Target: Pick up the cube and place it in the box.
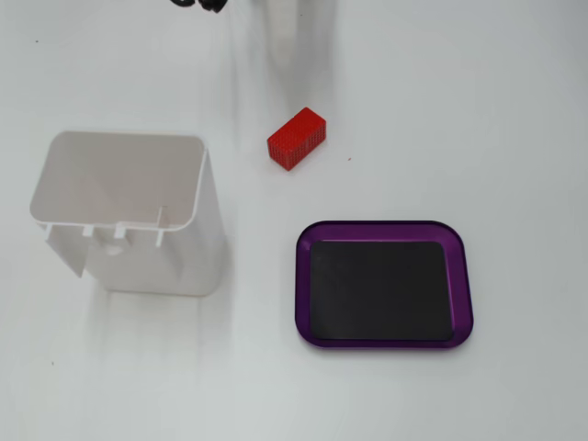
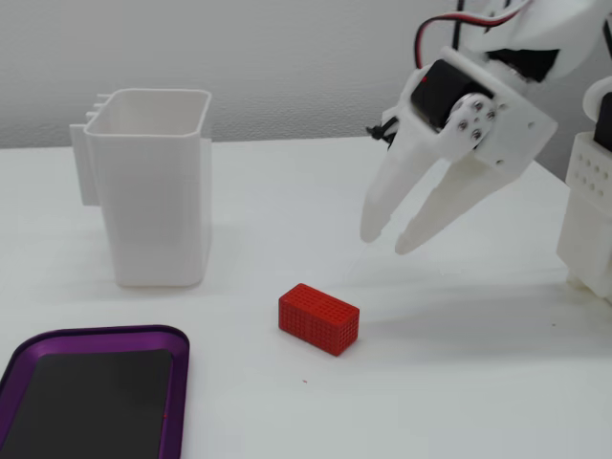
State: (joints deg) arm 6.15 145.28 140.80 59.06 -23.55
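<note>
**Ana:** Fixed view from the side has the gripper [image 2: 389,237] hanging in the air, above the tabletop [image 2: 459,382] and off to the right of the cube [image 2: 318,318]. Its fingers stand a little apart at the tips and they hold nothing.

**Ben:** So it looks like the reach step, with no grasp made yet. Where does the cube sit?

**Ana:** It lies flat on the tabletop, touching nothing. From above, the cube [image 1: 297,138] lies up and to the left of the box [image 1: 383,284], clear of it, with the white container [image 1: 129,207] further left. The box floor is bare.

**Ben:** Then the next move, by the look of it, calls for the gripper to come down and left, with the fingers spread wider and turned to straddle the cube's short side. The block lies at an angle in both fixed views, so the wrist would have to match that.

**Ana:** Then comes a lift and a carry over the purple rim. The box [image 2: 91,392] is shallow, so a low release should do.

**Ben:** And the setting?

**Ana:** The tabletop is plain, smooth and white, slightly glossy, with a pale bare wall [image 2: 287,57] behind.
</note>
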